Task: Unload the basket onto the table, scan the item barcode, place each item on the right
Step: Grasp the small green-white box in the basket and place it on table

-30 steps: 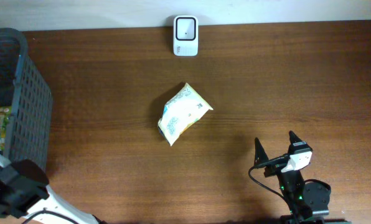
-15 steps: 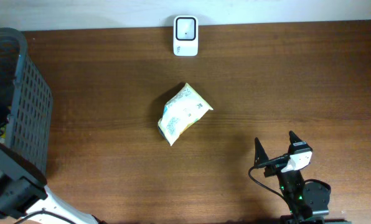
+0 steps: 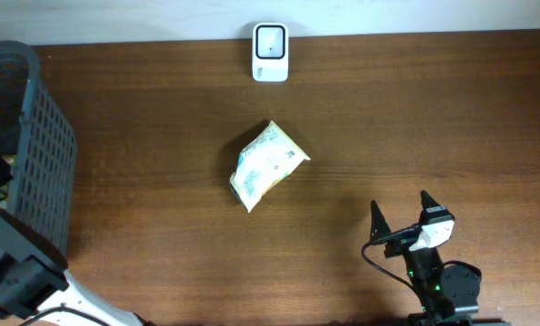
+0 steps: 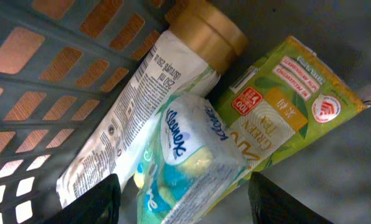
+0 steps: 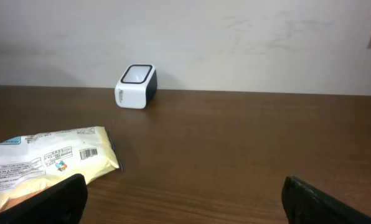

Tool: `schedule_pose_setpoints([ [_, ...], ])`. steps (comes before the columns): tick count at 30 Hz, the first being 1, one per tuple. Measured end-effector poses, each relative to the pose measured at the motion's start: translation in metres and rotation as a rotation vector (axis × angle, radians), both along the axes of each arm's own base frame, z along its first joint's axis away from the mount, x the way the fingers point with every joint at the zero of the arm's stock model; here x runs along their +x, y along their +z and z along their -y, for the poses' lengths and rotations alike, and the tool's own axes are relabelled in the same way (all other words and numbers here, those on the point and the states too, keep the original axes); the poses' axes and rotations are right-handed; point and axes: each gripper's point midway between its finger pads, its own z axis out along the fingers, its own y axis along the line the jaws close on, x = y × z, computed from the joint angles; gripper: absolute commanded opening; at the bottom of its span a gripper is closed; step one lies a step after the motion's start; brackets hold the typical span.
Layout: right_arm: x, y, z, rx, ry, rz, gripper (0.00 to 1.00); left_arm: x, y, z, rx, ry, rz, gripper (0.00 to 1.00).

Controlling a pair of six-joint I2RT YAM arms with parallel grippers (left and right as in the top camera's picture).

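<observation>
My left gripper (image 4: 184, 199) is down inside the grey basket (image 3: 43, 154), open, with a finger on each side of a blue and yellow Kleenex tissue pack (image 4: 192, 149) and small gaps to it. Beside that pack lie a white tube with a gold cap (image 4: 142, 93) and a green tea packet (image 4: 279, 99). The white scanner (image 3: 270, 52) stands at the table's far edge. A yellow-white snack pack (image 3: 265, 165) lies mid-table, its barcode showing in the right wrist view (image 5: 42, 158). My right gripper (image 3: 400, 204) rests open near the front edge, holding nothing.
The basket's slatted wall (image 4: 42, 74) runs close along the left of the items. In the right wrist view the scanner (image 5: 136, 86) sits against a pale wall. Bare brown tabletop (image 3: 433, 118) lies between the snack pack and my right gripper.
My left arm has shifted at the basket's near end, further over the items inside. The snack pack, the scanner and my right arm have not moved.
</observation>
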Motion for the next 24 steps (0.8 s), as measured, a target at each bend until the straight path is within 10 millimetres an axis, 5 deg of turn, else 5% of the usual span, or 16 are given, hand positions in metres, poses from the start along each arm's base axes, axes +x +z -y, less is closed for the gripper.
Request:
schedule_pose_setpoints([
  [6,0.000,0.000,0.000,-0.001,0.000,0.001,0.99,0.004,0.000,-0.003,0.012,0.000,0.014,0.61],
  [13,0.000,0.000,0.000,0.000,0.000,0.000,0.99,0.004,-0.018,-0.004,-0.003,-0.007,-0.026,0.02],
  [18,0.000,0.000,0.000,-0.001,0.000,0.001,0.99,0.002,0.006,-0.002,-0.042,-0.002,-0.056,0.00],
  [21,0.000,0.000,0.000,-0.001,0.000,0.000,0.99,0.035,0.073,0.009,-0.097,-0.070,0.112,0.00],
  [24,0.000,0.000,0.000,-0.001,0.000,0.001,0.99,0.075,0.156,0.048,-0.144,-0.218,0.348,0.00],
])
